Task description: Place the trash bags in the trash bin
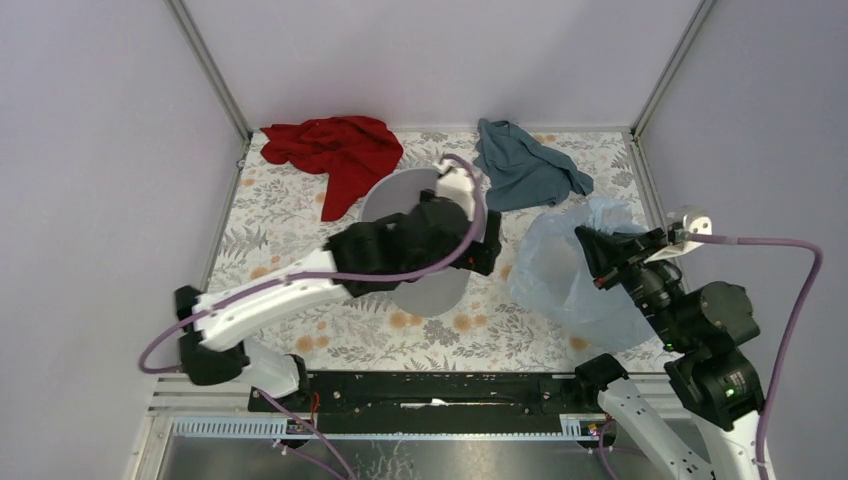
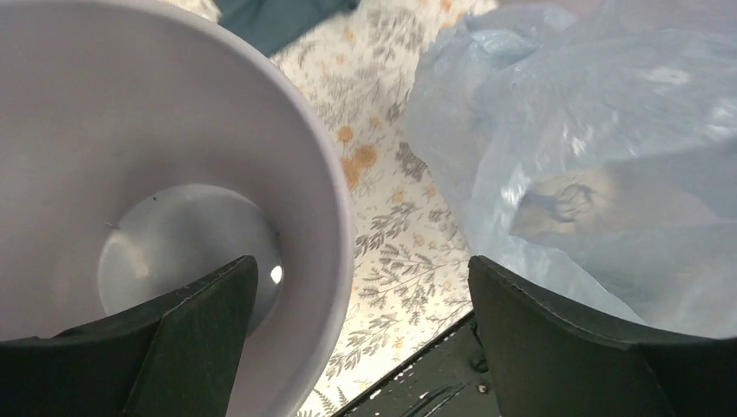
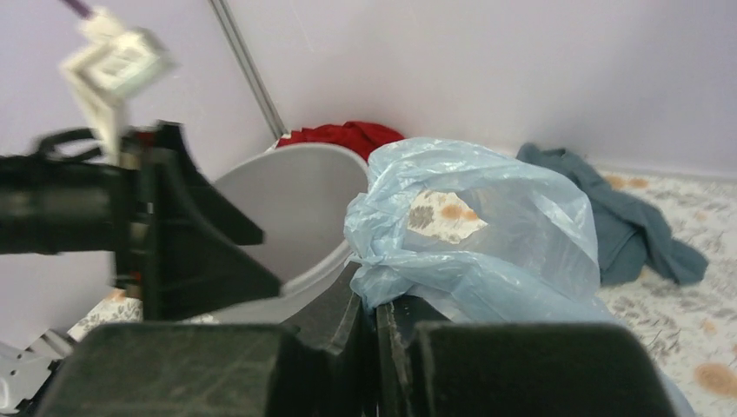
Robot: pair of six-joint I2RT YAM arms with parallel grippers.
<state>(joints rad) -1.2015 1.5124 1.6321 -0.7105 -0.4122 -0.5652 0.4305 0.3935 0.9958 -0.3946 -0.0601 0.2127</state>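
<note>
The trash bin (image 1: 436, 292) is a round light grey bucket in the middle of the flowered table. It also shows in the left wrist view (image 2: 174, 130) and the right wrist view (image 3: 295, 200). My left gripper (image 1: 487, 250) is open (image 2: 361, 265) above the bin's right rim, holding nothing. The trash bag (image 1: 560, 275), pale blue and wrinkly, lies puffed up to the right of the bin (image 2: 591, 130). My right gripper (image 1: 592, 248) is shut (image 3: 375, 300) on a bunched edge of the bag (image 3: 487, 234).
A red cloth (image 1: 335, 150) lies at the back left and a teal-blue cloth (image 1: 520, 165) at the back right, behind the bin and bag. A black rail (image 1: 440, 390) runs along the near edge. Pale lilac walls close in the table's sides and back.
</note>
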